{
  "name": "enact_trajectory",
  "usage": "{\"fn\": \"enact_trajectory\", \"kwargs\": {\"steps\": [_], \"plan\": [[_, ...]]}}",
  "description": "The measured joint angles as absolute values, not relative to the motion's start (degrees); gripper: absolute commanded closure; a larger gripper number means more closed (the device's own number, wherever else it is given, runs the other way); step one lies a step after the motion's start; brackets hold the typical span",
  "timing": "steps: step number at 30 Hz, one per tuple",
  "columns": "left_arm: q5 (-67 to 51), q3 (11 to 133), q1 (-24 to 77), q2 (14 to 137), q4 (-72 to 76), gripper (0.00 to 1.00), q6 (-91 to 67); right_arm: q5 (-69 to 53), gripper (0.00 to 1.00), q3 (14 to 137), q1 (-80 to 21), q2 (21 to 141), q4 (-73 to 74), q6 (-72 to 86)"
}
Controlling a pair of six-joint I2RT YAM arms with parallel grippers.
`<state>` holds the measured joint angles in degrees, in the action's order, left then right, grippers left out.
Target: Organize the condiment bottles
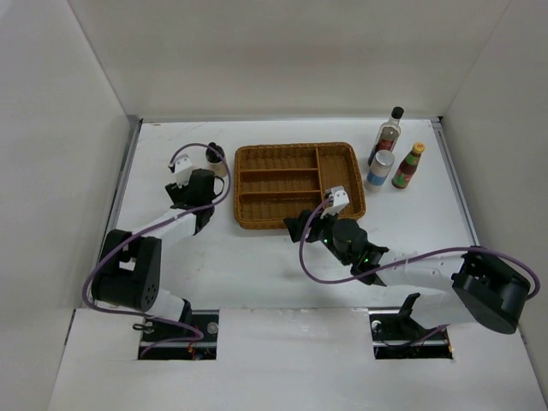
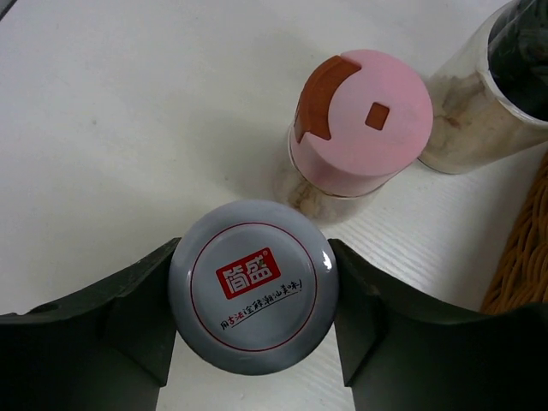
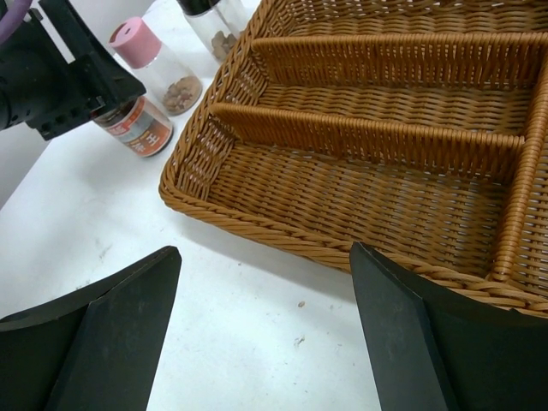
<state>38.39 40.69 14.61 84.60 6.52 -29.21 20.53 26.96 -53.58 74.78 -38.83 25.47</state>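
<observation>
Your left pincer (image 2: 253, 330) clamps the grey-lid jar (image 2: 251, 287) beside the pink jar (image 2: 364, 120) on the desk (image 2: 128, 128), left of the basket (image 3: 257, 227), presumably to lift it in; right pincer (image 3: 265, 334) hangs open, empty.

condiment bottles (image 1: 381, 169): three left of basket (image 1: 282, 147) | three right, upright

The basket (image 1: 295, 146) sits mid-table (image 1: 257, 265) toward the far edge. Right of it, a bottle (image 1: 390, 133) stands behind a jar (image 1: 380, 169) and a second bottle (image 1: 409, 166). Left of it, near jar (image 2: 251, 285), middle jar (image 2: 360, 120) and far jar (image 2: 467, 120) form a row.
</observation>
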Motion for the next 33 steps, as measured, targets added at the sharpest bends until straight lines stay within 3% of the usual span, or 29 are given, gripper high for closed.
{"fn": "enact_trajectory", "kwargs": {"steps": [4,9,12,25,33], "plan": [[38.20,39.18,15.92,81.62,5.30,0.64,-29.08,20.49,0.14,26.96,-53.15,74.76,-38.85,25.52],[40.75,37.89,23.22,70.22,0.97,0.65,-28.45,20.51,0.15,26.96,-52.07,74.65,-38.87,25.76],[41.43,42.46,27.55,69.56,1.32,0.65,-27.79,20.51,0.15,26.96,-51.70,74.65,-38.83,26.20],[31.46,77.87,28.16,106.54,11.53,0.65,-23.35,20.53,0.14,26.94,-49.91,72.79,-37.87,26.85],[28.62,81.19,27.77,114.26,9.67,0.65,-22.85,20.51,0.13,26.94,-49.74,72.77,-37.67,26.85]]}}
